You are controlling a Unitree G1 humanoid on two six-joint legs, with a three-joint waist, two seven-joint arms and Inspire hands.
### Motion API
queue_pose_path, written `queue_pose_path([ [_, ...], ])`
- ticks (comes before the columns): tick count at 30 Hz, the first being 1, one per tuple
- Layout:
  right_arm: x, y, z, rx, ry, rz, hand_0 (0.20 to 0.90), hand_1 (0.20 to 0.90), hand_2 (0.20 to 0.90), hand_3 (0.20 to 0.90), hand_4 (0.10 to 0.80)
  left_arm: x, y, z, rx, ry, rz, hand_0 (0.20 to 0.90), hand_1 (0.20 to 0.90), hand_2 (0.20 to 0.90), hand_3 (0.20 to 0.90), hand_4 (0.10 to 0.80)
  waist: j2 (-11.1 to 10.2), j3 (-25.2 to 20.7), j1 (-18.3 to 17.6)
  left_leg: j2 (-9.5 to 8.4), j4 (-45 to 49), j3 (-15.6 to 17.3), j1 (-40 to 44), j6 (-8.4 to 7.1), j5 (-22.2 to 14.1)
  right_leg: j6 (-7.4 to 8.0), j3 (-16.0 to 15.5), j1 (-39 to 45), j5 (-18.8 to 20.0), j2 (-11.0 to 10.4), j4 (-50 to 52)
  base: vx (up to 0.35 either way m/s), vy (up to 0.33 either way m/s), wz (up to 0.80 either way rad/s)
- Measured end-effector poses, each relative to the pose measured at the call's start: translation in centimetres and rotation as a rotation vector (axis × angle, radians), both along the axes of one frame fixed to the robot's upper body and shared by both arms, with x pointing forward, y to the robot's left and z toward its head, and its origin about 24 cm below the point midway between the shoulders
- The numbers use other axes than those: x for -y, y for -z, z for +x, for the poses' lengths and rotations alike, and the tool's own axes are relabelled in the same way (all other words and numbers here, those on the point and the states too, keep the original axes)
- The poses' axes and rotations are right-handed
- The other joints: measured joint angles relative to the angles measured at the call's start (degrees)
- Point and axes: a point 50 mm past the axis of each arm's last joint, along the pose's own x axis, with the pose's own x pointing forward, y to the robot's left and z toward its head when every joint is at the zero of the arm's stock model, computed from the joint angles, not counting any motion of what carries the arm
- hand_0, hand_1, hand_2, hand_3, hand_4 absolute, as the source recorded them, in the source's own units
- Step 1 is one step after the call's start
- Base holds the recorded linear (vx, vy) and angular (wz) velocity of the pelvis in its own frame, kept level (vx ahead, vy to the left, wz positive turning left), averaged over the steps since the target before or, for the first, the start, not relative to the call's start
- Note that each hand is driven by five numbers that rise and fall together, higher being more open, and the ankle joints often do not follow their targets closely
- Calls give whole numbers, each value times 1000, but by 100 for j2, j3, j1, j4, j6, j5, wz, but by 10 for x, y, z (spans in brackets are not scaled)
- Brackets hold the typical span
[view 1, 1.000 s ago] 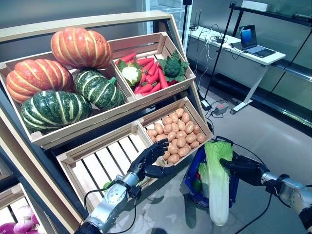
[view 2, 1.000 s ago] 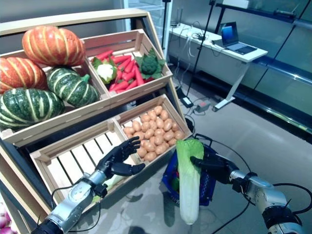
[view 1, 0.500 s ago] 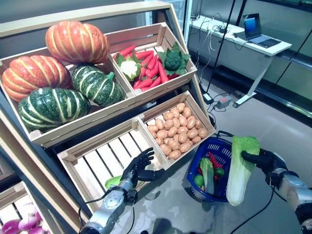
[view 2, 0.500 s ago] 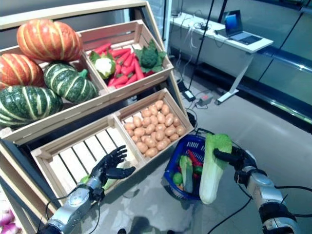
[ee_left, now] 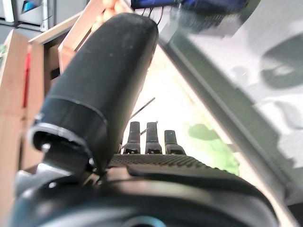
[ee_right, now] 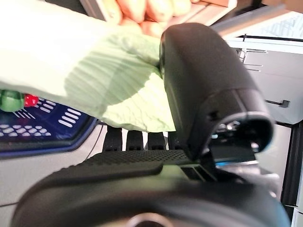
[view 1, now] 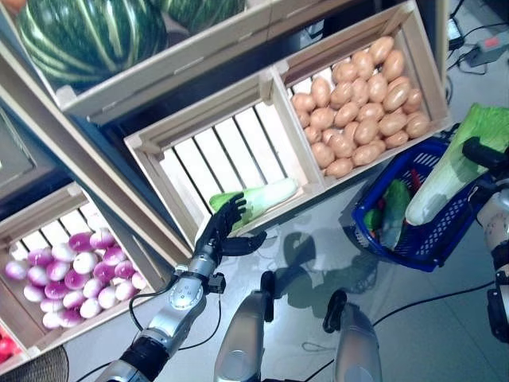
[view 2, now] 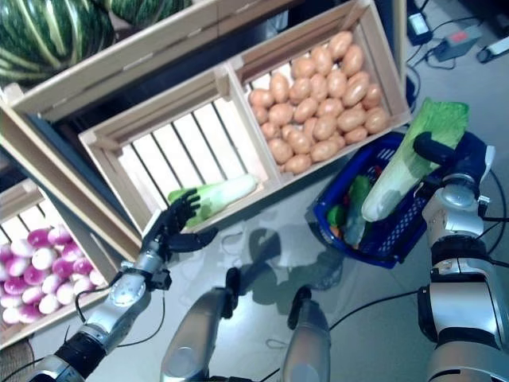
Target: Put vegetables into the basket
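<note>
My right hand [view 1: 483, 151] is shut on the leafy top of a long napa cabbage [view 1: 449, 177]. The cabbage slants down, its white end over the blue basket [view 1: 413, 256] on the floor. In the right wrist view the thumb [ee_right: 203, 85] presses on the pale green leaf [ee_right: 94, 80]. The basket holds green vegetables [view 1: 391, 219] and something red. A second cabbage [view 1: 262, 197] lies at the front of the slatted crate [view 1: 199, 159]. My left hand [view 1: 223, 231] is open just in front of its leafy end, fingers [ee_left: 149, 137] straight.
A crate of potatoes [view 1: 358, 103] stands right behind the basket. Purple onions [view 1: 64, 278] fill a lower crate at the left. A striped green pumpkin [view 1: 87, 32] sits on the shelf above. A power strip [view 1: 485, 52] lies on the floor at the far right.
The camera has tipped down towards the floor. My right hand has brought the cabbage from beside the basket to over it. The left hand has moved down near the crate's cabbage.
</note>
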Motion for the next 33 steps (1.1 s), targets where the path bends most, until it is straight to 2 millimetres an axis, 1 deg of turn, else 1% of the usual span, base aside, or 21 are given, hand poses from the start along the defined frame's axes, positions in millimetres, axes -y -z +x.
queue_pose_path([
  [3,-1,0,1,-3,-4,-7,300,300,300,300,400,0,-5,1,23,-15,-18,900,900,900,900,800,53,83,2,4,667,-4,-525,39,-221,-70,135,-531,-232,-107,666,-85,-5,3],
  [4,-1,0,1,-4,-4,-8,300,300,300,300,400,0,-5,1,24,-17,-19,900,900,900,900,800,61,92,-4,2,759,-3,-611,42,-243,-65,158,-624,-255,-122,757,-116,-22,-1],
  [5,-2,0,1,-10,-6,-16,300,300,300,300,400,-1,-6,1,33,-22,-23,900,900,900,900,800,86,100,-19,-2,1053,-5,-890,44,-310,-73,210,-895,-321,-144,1040,-105,-27,0],
  [6,-2,1,2,-27,-8,-36,300,300,300,300,400,-1,-7,1,47,-27,-29,900,900,900,900,800,89,102,-28,8,1261,-23,-1083,31,-361,-89,245,-1088,-382,-153,1250,-97,-30,1],
  [7,-3,2,2,-43,-11,-56,300,300,300,300,400,-1,-9,1,57,-31,-33,900,900,900,900,800,89,103,-35,20,1409,-36,-1236,28,-399,-47,286,-1238,-429,-158,1399,-74,-36,1],
  [8,-4,3,3,-53,-14,-62,300,300,300,300,400,0,-10,1,65,-34,-38,900,900,900,900,800,90,103,-49,33,1552,-43,-1379,16,-423,-90,316,-1393,-476,-158,1559,-80,-52,0],
  [10,-5,5,3,-65,-14,-56,300,300,300,300,400,1,-16,1,90,-40,-51,900,900,900,900,800,102,106,-64,46,1833,-115,-1652,-6,-470,-102,342,-1640,-563,-162,1853,-63,-59,7],
  [12,-3,7,2,-77,-5,-49,300,300,300,300,400,2,-24,3,129,-48,-68,900,900,900,900,800,103,106,-101,71,2032,-207,-1904,-12,-474,-159,329,-1855,-621,-144,2069,-40,-77,11],
  [13,-2,9,1,-82,0,-42,792,792,792,792,728,2,-26,4,140,-53,-71,900,900,900,900,800,103,106,-98,84,2105,-229,-1981,-12,-474,-187,326,-1932,-637,-130,2152,-31,-103,4],
  [14,0,11,0,-85,5,-27,900,900,900,900,800,2,-29,6,151,-57,-74,900,900,900,900,800,103,106,-98,91,2166,-264,-2050,-13,-475,-223,314,-1995,-664,-129,2236,-18,-103,4],
  [15,1,12,0,-70,10,8,900,900,900,900,800,1,-32,7,163,-59,-77,900,900,900,900,800,103,106,-107,92,2204,-311,-2102,-13,-474,-233,283,-2032,-694,-120,2290,-10,-84,5],
  [20,0,8,1,-53,6,14,900,900,900,900,800,-1,-41,9,203,-68,-92,900,900,900,900,800,99,107,-106,95,2272,-482,-2138,-14,-473,-324,229,-2055,-753,-24,2388,10,-31,1],
  [24,3,7,-1,-39,19,29,900,900,900,900,800,-2,-41,8,201,-62,-91,900,900,900,900,800,94,109,-114,115,2325,-526,-2135,-7,-488,-410,185,-2034,-788,-6,2445,66,-9,0],
  [26,4,12,-3,-53,20,28,900,900,900,900,800,-2,-39,6,197,-73,-86,900,900,900,900,800,91,111,-109,132,2395,-596,-2108,-41,-543,-438,144,-1968,-812,38,2464,40,22,-4],
  [29,6,15,-5,-61,22,27,900,900,900,900,800,-5,-38,6,203,-116,-72,900,900,900,900,800,93,109,-126,154,2402,-600,-2053,-50,-554,-445,134,-1905,-815,55,2456,41,30,-3],
  [33,6,24,-9,-85,5,18,900,900,900,900,800,-16,-39,4,216,-201,-31,900,900,900,900,800,87,109,-124,199,2352,-572,-1836,-65,-563,-439,133,-1702,-823,58,2406,49,26,-3],
])
